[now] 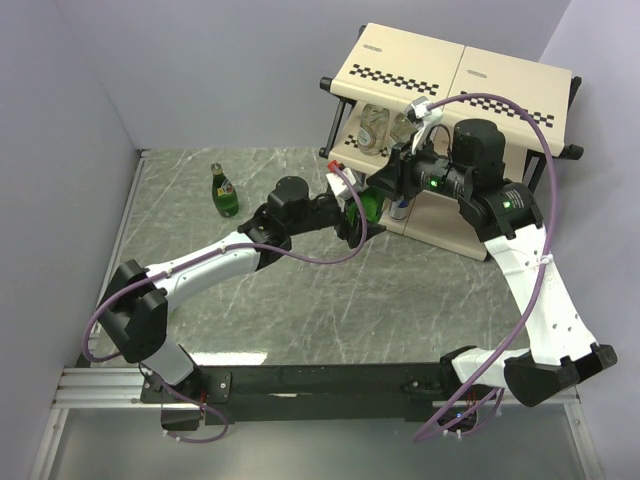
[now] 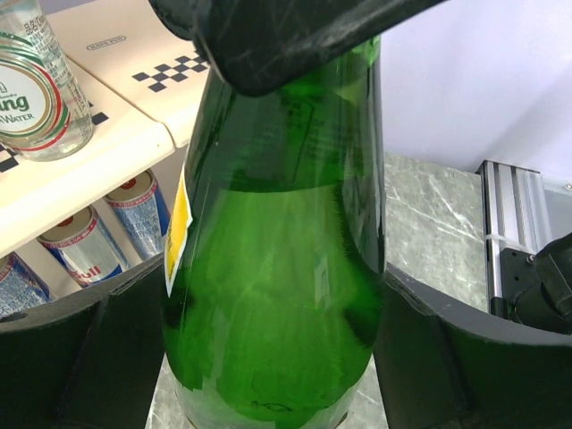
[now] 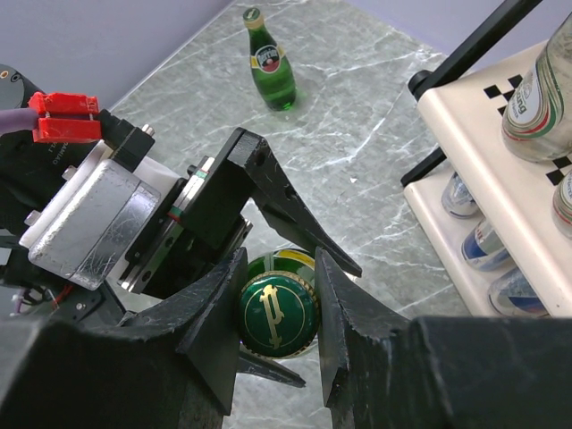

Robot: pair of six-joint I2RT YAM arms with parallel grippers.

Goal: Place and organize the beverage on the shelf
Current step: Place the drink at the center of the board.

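A green glass bottle (image 1: 369,206) with a yellow label is held in the air in front of the shelf (image 1: 455,72). My right gripper (image 3: 279,315) is shut on its green cap (image 3: 273,329) from the side. My left gripper (image 2: 273,344) has its jaws against both sides of the bottle's wide body (image 2: 277,268). A second green bottle (image 1: 224,192) with a red label stands alone at the far left of the table. Clear bottles (image 2: 36,80) stand on the shelf's middle board. Silver-and-blue cans (image 2: 89,246) sit on the bottom board.
The shelf's black tubular frame (image 3: 465,54) rises just behind the held bottle. Grey walls close the table at the left and back. The aluminium rail (image 1: 120,380) with both arm bases runs along the near edge.
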